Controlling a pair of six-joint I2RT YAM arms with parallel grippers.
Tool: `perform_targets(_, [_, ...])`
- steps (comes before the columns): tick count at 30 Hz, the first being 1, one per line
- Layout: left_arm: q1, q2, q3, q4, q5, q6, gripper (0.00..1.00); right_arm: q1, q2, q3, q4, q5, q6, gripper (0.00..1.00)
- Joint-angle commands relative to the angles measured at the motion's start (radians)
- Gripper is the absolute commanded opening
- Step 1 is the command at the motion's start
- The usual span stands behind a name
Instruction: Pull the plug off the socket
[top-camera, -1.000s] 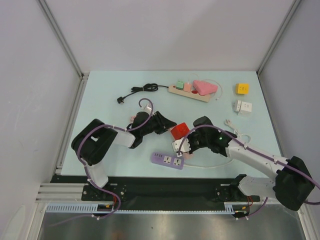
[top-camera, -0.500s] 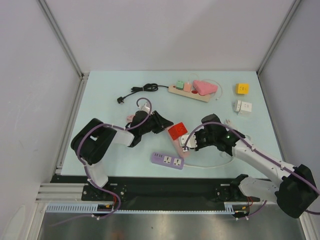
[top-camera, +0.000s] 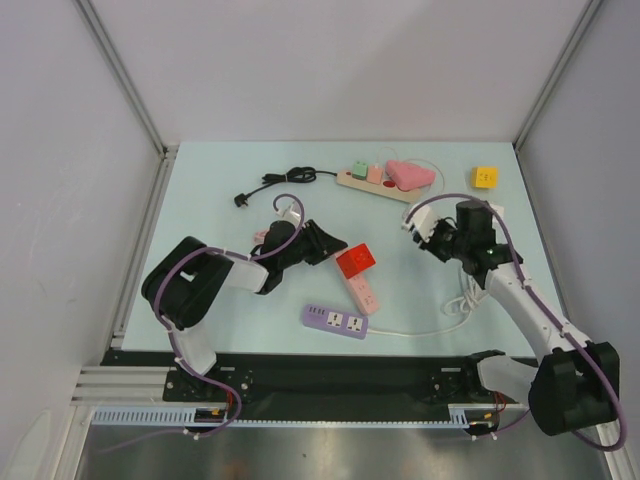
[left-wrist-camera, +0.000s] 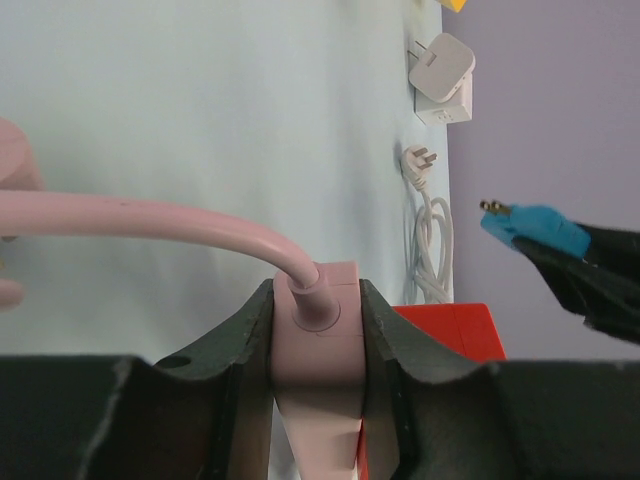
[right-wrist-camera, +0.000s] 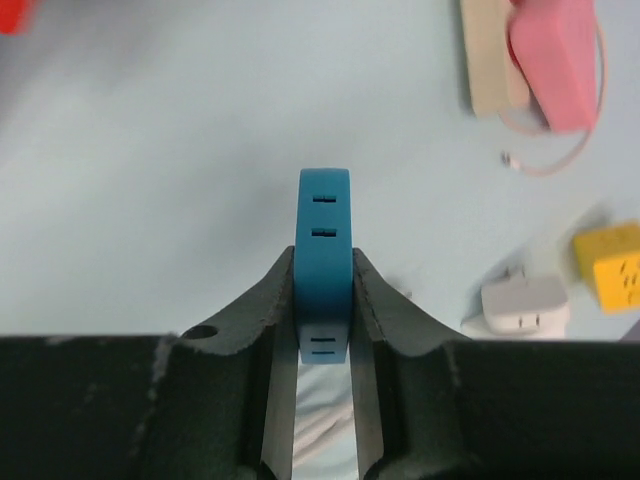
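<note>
Pale blue surface (top-camera: 210, 200) between grey walls carries the things. Left claw (left-wrist-camera: 314, 296) is closed tight on the cable end of the pink socket strip (left-wrist-camera: 315, 345), which lies just below the centre of the overhead view. A red block (top-camera: 355, 261) sits just beside its upper end. Right claw (right-wrist-camera: 323, 262) is pinched on the blue plug (right-wrist-camera: 324, 215) and holds it well apart from the strip, right of centre in the overhead view. At the right edge of the left wrist view, the plug's bare metal prongs point left. A purple power strip (top-camera: 336, 321) lies below the pink one. A beige strip (top-camera: 378, 185) and a yellow cube (top-camera: 486, 177) sit toward the top of the frame.
</note>
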Motion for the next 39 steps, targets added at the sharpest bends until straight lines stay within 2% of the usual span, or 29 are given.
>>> perform_targets(1, [0.005, -0.042, -0.009, 0.054, -0.013, 0.101, 0.0, -0.111, 0.035, 0.055, 0.112, -0.045, 0.224, 0.0])
perform_targets(9, [0.005, -0.035, -0.024, 0.093, -0.002, 0.085, 0.0, -0.306, 0.241, 0.129, 0.191, 0.072, 0.473, 0.0])
perform_targets(14, [0.005, -0.044, -0.036, 0.102, -0.002, 0.09, 0.0, -0.412, 0.357, 0.173, 0.2, 0.022, 0.488, 0.0])
perform_targets(22, [0.007, -0.035, -0.043, 0.134, 0.012, 0.075, 0.0, -0.454, 0.465, 0.189, 0.258, 0.041, 0.461, 0.0])
perform_targets(28, [0.007, -0.039, -0.047, 0.145, 0.018, 0.073, 0.0, -0.466, 0.561, 0.238, 0.269, 0.078, 0.448, 0.06])
perform_targets(31, [0.008, -0.041, -0.049, 0.146, 0.02, 0.076, 0.0, -0.471, 0.586, 0.253, 0.272, 0.093, 0.442, 0.11])
perform_targets(32, [0.008, -0.041, -0.05, 0.146, 0.02, 0.076, 0.0, -0.472, 0.591, 0.256, 0.269, 0.098, 0.441, 0.17])
perform_targets(39, [0.008, -0.035, -0.049, 0.151, 0.023, 0.075, 0.0, -0.503, 0.578, 0.262, 0.261, 0.101, 0.431, 0.41])
